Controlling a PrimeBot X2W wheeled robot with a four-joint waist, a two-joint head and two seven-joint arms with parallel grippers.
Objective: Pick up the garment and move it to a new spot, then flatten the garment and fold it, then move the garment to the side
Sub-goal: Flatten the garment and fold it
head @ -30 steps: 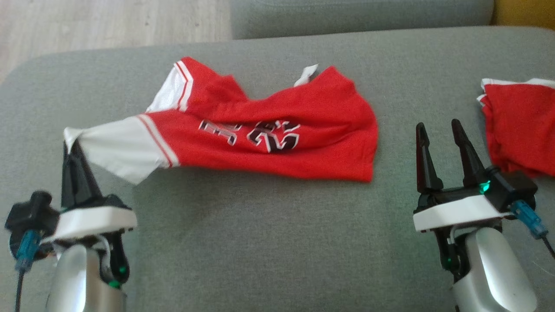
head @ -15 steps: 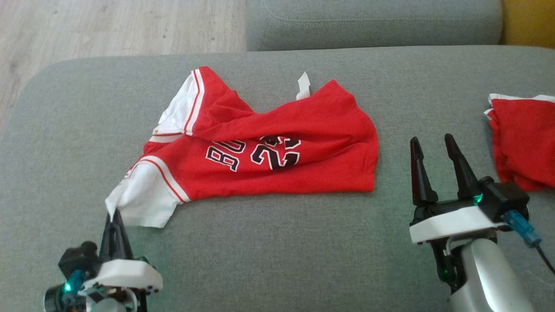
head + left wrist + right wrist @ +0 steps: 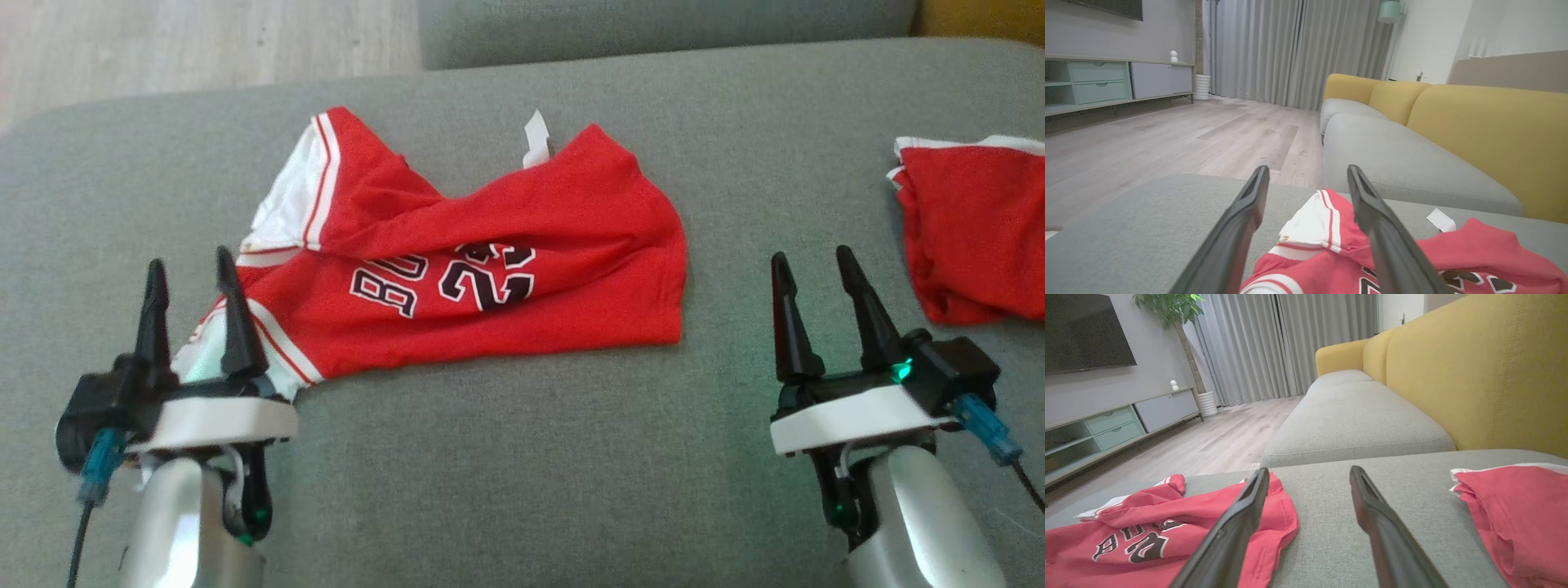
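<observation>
In the head view the left gripper (image 3: pixel 188 260) stands spread wide at the lower left and grasps nothing. Its fingers rise over the white sleeve (image 3: pixel 196 355) of the red basketball jersey (image 3: pixel 522 237); whether they touch the cloth cannot be told. The jersey lies crumpled on the grey sofa cushion (image 3: pixel 522 457), number side up, a white label (image 3: pixel 536 139) sticking out at its far edge. The right gripper (image 3: pixel 811 255) is equally released and empty, between the jersey and a second red garment (image 3: pixel 971 220) at the right edge, apart from both. The left wrist view confirms the gap between the left gripper's fingers is free, with the sleeve below them, and adds the yellow backrest (image 3: pixel 1486 134), wooden floor (image 3: pixel 1167 139) and a cabinet (image 3: pixel 1098 81). The right wrist view shows open fingers over bare cushion, the jersey to their left and the second garment to their right, plus a television (image 3: pixel 1081 330) and a potted plant (image 3: pixel 1175 306).
</observation>
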